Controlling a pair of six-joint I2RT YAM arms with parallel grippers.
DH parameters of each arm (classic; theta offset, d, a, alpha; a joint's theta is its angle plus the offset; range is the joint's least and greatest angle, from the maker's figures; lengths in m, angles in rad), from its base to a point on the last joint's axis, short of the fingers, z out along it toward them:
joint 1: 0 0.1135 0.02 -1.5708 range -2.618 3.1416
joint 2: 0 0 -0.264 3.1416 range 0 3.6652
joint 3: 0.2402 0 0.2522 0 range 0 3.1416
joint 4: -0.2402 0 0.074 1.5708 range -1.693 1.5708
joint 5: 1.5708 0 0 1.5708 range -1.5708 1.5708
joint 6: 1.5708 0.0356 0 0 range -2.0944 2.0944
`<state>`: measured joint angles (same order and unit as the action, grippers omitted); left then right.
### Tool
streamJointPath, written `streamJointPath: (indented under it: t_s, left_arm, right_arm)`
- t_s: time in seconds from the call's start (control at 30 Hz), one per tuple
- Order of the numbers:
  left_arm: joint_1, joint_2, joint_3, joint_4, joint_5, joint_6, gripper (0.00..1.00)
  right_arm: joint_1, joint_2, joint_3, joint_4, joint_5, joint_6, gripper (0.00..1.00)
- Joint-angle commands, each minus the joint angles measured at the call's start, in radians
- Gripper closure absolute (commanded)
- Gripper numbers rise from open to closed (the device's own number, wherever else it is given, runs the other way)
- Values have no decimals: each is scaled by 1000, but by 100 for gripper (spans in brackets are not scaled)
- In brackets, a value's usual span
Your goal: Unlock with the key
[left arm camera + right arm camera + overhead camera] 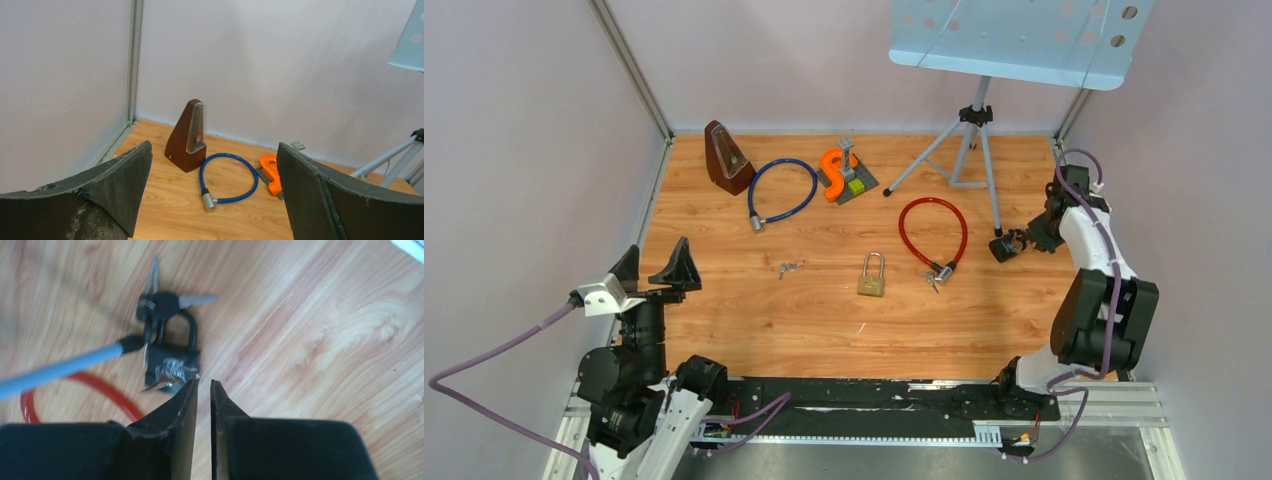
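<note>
A black padlock [1005,247] with a bunch of keys [172,301] on its shackle lies at the right, just past my right gripper [1027,239]. In the right wrist view the padlock [167,365] is right beyond the fingertips; the right gripper [204,385] is shut and empty, with only a thin slit between the jaws. A brass padlock [871,277] lies mid-table, with loose keys [790,267] to its left. My left gripper [656,264] is open and empty, held above the near left of the table; it also shows in the left wrist view [214,147].
A red cable lock [932,232] with keys at its end lies between the two padlocks. A blue cable lock [780,190], a brown metronome [727,158] and an orange block on a grey base [840,172] are at the back. A music stand's tripod [969,150] stands back right, one leg [60,371] by the black padlock.
</note>
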<state>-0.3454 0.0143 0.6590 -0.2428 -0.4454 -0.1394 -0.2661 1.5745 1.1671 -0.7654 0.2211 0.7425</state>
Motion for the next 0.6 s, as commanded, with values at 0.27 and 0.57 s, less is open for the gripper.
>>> streamJointPath:
  t_s: [0.27, 0.57]
  left_arm:
    - [-3, 68, 5, 32, 110, -9, 0]
    - [-3, 125, 18, 16, 130, 3, 0]
  right_arm:
    - [347, -380, -174, 88, -143, -125, 100]
    - [349, -295, -216, 227, -105, -247, 53]
